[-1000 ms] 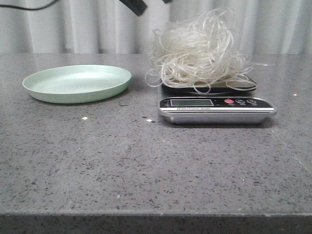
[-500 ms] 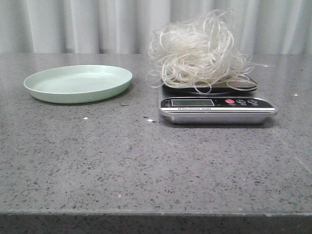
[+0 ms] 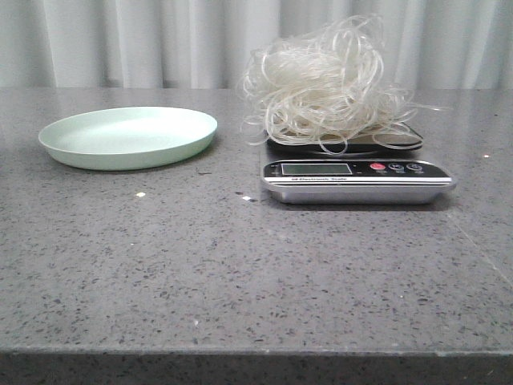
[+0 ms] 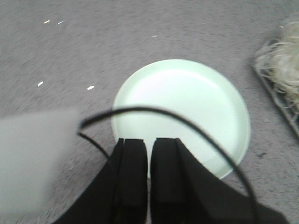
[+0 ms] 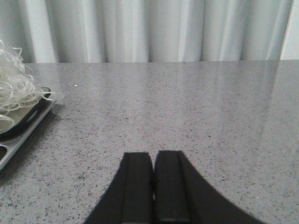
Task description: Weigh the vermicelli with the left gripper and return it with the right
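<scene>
Surface: a grey speckled stone-look tabletop (image 3: pixel 200 265) runs across the whole front view, with a few small white flecks lying on it between the plate and the scale.
Room: pale pleated curtains (image 3: pixel 144 40) hang along the far edge of the table.
Front view only: neither arm shows here; it is the one view that takes in the plate and the whole scale together, side by side and apart, plate on the left.
Left wrist view only: the left gripper (image 4: pixel 148 186) hangs above the plate's near rim, its two black fingers pressed together with nothing between them; a thin black cable (image 4: pixel 163 114) loops across in front of the plate, and a blurred pale grey patch fills one corner.
Right wrist view only: the right gripper (image 5: pixel 153 191) sits low over bare tabletop, its black fingers closed against each other and holding nothing; the scale's edge and a fringe of noodles lie off to one side, well apart from it.
Plate: a shallow round pale mint-green plate (image 3: pixel 80 156) rests flat on the table, and nothing lies in it.
Scale: a black and silver digital kitchen scale (image 3: pixel 357 180) with a small display and a red button stands to the right of the plate.
Vermicelli: the loose tangle of thin translucent whitish vermicelli (image 3: pixel 325 84) is piled on the scale's platform, some strands drooping over its edges.
</scene>
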Controlling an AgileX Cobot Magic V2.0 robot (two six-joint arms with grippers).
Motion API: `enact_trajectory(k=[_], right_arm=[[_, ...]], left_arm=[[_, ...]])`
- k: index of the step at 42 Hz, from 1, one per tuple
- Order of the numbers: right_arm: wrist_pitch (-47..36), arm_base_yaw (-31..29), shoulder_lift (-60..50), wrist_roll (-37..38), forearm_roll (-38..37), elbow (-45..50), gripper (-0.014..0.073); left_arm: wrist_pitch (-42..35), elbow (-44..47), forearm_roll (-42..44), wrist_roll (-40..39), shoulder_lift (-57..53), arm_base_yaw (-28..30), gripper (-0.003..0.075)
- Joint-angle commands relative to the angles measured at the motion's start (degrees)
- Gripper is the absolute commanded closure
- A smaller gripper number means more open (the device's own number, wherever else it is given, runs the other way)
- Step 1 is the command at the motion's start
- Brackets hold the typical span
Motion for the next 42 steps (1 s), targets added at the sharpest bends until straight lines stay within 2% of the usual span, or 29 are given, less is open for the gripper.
enact_trajectory(k=[1,7,19,32,37,42], right_arm=[[-4.38,-0.45,-0.95,0.04,-0.18,-0.46,0.0442],[-4.38,-0.45,-0.95,0.04,-0.18,-0.46,0.0442],[-4.44,-0.45,-0.95,0.04,-0.18,-0.46,0.0442],[-6.45,-0.45,-0.95,0.04,-0.18,-0.47,0.0442],[-10.49,-0.45,-0.95,0.04,-0.07,-1.25,0.0441],[-10.28,-0.45,-0.33,0.04,0.31,-4.89,0.0441]], left_arm=[[-9.79,6.14,-1.89,-0.24,-7.96,3.00,0.0583],[-18.34,16.05,0.17,1.56,-16.92,4.19,0.0583],[-31.99,33.10,6.31,1.56,-29.23,2.51,0.0583],[-55.38,49.49,6.31,1.56,-40.42,3.03,0.0582],[-56.31,51.79,6.31,1.56,-41.64,3.03,0.0582],[-56.21,52.32,6.31,1.56,-41.64,2.92,0.0583]])
